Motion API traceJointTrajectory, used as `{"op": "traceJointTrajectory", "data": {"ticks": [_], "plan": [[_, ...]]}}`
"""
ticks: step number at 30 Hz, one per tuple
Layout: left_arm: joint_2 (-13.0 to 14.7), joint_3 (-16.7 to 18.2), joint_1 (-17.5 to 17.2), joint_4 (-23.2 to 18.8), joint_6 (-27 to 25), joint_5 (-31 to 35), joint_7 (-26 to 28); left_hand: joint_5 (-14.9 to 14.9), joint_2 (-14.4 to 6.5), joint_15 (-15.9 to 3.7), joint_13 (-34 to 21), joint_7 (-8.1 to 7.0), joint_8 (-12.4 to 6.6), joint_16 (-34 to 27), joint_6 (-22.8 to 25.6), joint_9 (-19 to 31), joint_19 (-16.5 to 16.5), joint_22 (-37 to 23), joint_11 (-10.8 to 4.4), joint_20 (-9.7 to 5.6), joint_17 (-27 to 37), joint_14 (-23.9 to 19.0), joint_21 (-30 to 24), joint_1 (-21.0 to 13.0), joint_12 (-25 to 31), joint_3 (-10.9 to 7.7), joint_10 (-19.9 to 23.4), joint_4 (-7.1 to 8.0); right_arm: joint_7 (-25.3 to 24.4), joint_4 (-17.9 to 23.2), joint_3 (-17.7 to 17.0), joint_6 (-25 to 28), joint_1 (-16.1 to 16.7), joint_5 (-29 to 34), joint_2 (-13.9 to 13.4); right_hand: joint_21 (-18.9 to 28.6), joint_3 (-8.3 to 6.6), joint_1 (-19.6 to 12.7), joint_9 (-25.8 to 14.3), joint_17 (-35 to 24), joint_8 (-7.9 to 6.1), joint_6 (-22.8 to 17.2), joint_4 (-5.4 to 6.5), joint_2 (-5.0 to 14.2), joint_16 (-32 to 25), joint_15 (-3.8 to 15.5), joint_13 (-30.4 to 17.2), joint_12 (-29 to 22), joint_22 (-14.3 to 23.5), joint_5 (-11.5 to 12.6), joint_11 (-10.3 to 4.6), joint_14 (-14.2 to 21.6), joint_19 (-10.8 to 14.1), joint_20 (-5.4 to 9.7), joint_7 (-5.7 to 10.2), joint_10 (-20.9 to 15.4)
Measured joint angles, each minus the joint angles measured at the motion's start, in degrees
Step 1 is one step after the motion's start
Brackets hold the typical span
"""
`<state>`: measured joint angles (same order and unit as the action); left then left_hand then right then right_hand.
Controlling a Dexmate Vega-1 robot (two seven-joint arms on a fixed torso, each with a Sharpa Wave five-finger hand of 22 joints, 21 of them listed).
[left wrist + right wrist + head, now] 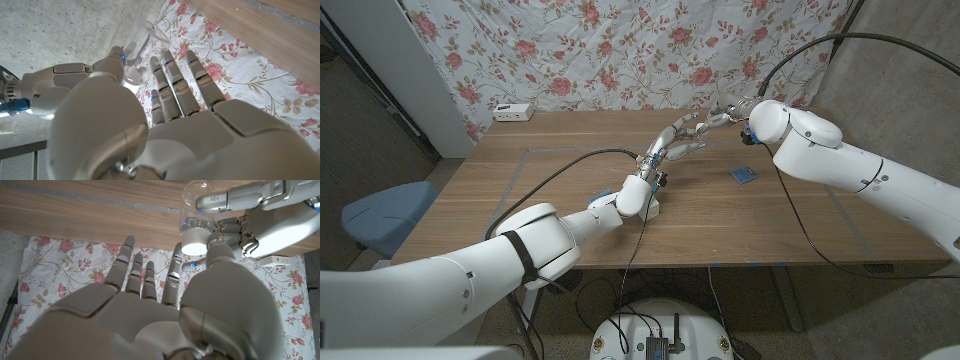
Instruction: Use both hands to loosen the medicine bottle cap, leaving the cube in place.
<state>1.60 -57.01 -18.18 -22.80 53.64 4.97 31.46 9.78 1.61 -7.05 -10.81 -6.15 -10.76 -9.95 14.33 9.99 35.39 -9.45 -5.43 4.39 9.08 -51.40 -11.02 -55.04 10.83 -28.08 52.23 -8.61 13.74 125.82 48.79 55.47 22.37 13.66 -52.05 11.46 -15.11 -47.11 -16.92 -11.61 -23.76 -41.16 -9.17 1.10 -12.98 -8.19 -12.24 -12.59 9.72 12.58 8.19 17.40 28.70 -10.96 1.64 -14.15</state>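
The medicine bottle [196, 217] is clear plastic with a round white cap [194, 241]. It is held in the air above the wooden table [500, 200], at about 1 o'clock from the table centre. The left hand [672, 146] grips the clear body. The right hand [725, 117] touches the cap with its thumb [220, 260]; the other fingers [142, 277] are straight and spread. A flat blue square [744, 175] lies on the table at 3 o'clock.

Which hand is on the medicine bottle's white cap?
The right hand: its thumb meets the white cap, while the left hand wraps the clear bottle body.
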Motion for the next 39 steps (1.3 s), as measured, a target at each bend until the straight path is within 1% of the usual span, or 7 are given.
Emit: {"op": "traceJointTrajectory", "data": {"ticks": [4, 10, 13, 22, 31, 34, 39], "plan": [[0.0, 0.0, 0.0, 0.0, 0.0, 0.0, -0.1, 0.0, -0.2, 0.00, 0.0, -0.10, 0.00, 0.0, 0.1, 0.0, 0.0, 0.0, 0.00, 0.00, 0.1, 0.0, 0.0, 0.2, 0.2, 0.00, 0.0, 0.00, -0.2, -0.1, 0.0, 0.0, 0.1, 0.2, 0.2, 0.0, -0.23, -0.2, -0.2, 0.0, -0.41, -0.4, -0.24, 0.14, 0.0, 0.21, 0.0, 0.0, 0.0, 0.0, -0.21, 0.2, 0.2, 0.21, 0.20, -0.2], [0.0, 0.0, 0.0, 0.0, -0.1, -0.2, -0.2, 0.0, -0.1, 0.00, 0.0, -0.10, 0.00, 0.0, 0.1, 0.0, 0.0, 0.0, -0.01, 0.00, 0.1, 0.0, 0.0, 0.2, 0.2, -0.18, 0.0, 0.19, -0.6, -0.2, 0.2, 0.5, 0.1, 0.8, 0.5, 0.0, -0.86, -0.8, -0.3, 0.0, -0.43, -0.4, -0.40, 0.31, 0.0, 0.53, 0.0, 0.0, 0.0, 0.0, -0.61, 0.7, 0.4, 0.39, 0.20, -0.6], [0.0, 0.0, 0.0, 0.0, -0.2, -0.3, -0.4, 0.0, -0.1, 0.00, 0.0, -0.10, 0.00, 0.0, 0.1, 0.0, 0.0, 0.0, -0.01, 0.00, 0.1, 0.0, 0.0, 0.2, 0.2, -0.18, 0.0, 0.19, -0.8, -0.3, 0.3, 0.7, 0.1, 1.0, 0.6, 0.0, -1.22, -1.3, -0.5, 0.0, -0.86, -0.4, -0.39, 0.36, 0.0, 0.85, 0.0, 0.0, 0.0, 0.0, -0.93, 1.0, 0.5, 0.52, 0.24, -0.9], [0.0, 0.0, 0.0, 0.1, -0.5, -0.6, -0.7, -0.1, -0.1, 0.00, 0.0, -0.10, 0.00, 0.0, 0.1, 0.0, 0.0, 0.0, -0.01, 0.00, 0.1, 0.0, 0.0, 0.2, 0.2, -0.19, 0.0, 0.20, -0.9, -0.7, 1.2, 1.6, -0.5, 1.7, 1.1, 0.0, -3.09, -3.1, -0.2, -0.3, -0.70, -0.4, -0.89, 1.40, 0.0, 1.66, 0.0, 0.0, 0.0, -0.1, -1.35, 1.2, 0.8, 0.82, 1.26, -0.9], [-0.1, 0.1, 0.2, 0.4, -1.0, -1.1, -1.3, -0.1, 0.0, 0.00, 0.0, -0.10, 0.00, 0.0, 0.1, 0.0, 0.0, 0.0, -0.01, 0.00, 0.1, 0.0, 0.0, 0.3, 0.1, -0.26, 0.0, 0.27, 0.1, -1.5, 1.5, 1.9, -1.3, 1.5, 1.3, -0.2, -5.31, -6.0, 0.2, -0.3, -0.37, 0.9, -1.18, 2.69, 0.0, 2.49, 0.0, 0.8, 0.0, 0.6, -2.61, 0.4, 0.8, 0.82, 2.47, 0.4], [-0.2, 0.1, 0.3, 0.4, -1.3, -1.4, -1.7, -0.1, 0.0, 0.00, 0.0, -0.09, 0.00, 0.0, 0.1, 0.0, 0.0, 0.0, -0.01, 0.00, 0.1, 0.0, 0.0, 0.3, 0.0, -0.26, 0.0, 0.27, 0.4, -1.8, 1.5, 1.7, -1.5, 1.2, 1.3, -0.2, -5.72, -6.7, 0.3, -0.3, -0.34, 1.2, -1.24, 2.93, 0.2, 2.79, 0.0, 0.8, 0.0, 0.7, -3.05, 0.1, 0.7, 0.93, 2.39, 0.8], [-0.3, 0.1, 0.5, 0.6, -1.8, -1.8, -2.2, -0.2, 0.0, 0.00, 0.0, -0.09, 0.00, 0.0, 0.1, 0.0, 0.0, 0.0, -0.01, 0.00, 0.0, 0.0, 0.0, 0.3, 0.2, -0.26, 0.0, 0.26, 0.8, -2.4, 1.3, 0.9, -1.7, 0.5, 1.5, -0.5, -6.13, -7.2, 0.6, -0.3, -0.06, 1.9, -0.99, 3.13, 0.3, 2.79, 0.0, 1.2, 0.0, 0.8, -3.58, 0.1, 0.6, 1.03, 3.05, 1.3]]}}
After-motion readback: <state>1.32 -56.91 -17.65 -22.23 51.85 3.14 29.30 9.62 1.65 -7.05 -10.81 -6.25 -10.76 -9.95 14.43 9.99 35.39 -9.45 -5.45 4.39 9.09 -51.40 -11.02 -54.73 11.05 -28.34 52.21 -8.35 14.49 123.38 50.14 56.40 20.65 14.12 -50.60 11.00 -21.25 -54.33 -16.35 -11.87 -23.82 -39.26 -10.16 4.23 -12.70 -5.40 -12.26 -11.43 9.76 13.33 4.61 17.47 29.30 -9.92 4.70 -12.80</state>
